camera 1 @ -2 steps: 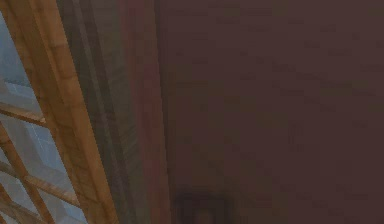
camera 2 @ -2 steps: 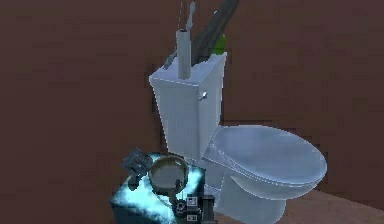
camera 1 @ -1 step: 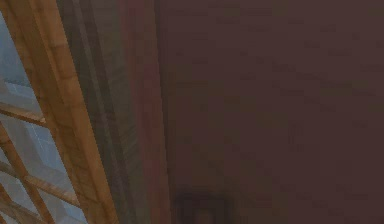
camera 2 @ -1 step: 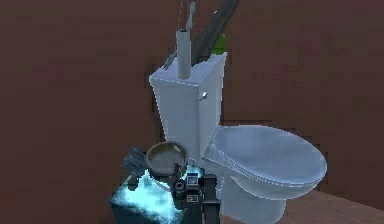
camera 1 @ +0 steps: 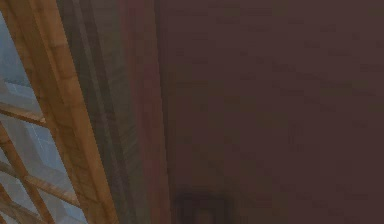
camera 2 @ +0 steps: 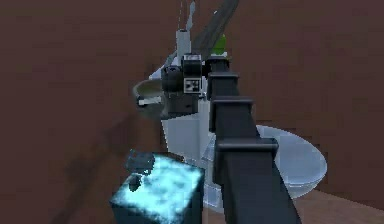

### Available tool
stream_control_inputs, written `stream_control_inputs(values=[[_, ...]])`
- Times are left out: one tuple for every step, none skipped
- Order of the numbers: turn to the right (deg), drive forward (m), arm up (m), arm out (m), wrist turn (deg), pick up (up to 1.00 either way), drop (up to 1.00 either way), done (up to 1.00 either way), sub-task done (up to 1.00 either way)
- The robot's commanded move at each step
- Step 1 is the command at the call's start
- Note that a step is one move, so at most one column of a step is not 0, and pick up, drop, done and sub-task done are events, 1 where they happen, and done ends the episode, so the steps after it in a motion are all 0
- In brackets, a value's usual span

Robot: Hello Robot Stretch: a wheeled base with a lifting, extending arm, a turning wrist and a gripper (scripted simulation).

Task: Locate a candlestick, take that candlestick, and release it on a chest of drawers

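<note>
- The arm point(camera 2: 240, 140) is reaching up the middle of the arm side view, and the gripper point(camera 2: 176, 82) is sitting just left of the white marker squares.
- A slim grey stick point(camera 2: 185, 30), likely the candlestick, is standing upright at top centre, straight above the gripper in the frame. I can't tell whether they're touching.
- It's looking thin, tall and pale grey, with a green blob point(camera 2: 222, 43) sitting to its right.
- I can't tell if the fingers are apart or together, or if anything is held. A pale box point(camera 2: 188, 130) is lying behind them.
- The forward view is offering a window point(camera 1: 30, 130) at left and a brown wall point(camera 1: 270, 100) at right.
</note>
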Motion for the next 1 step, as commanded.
stream_control_inputs(values=[[0.0, 0.0, 0.0, 0.0, -45.0, 0.0, 0.0, 0.0, 0.0]])
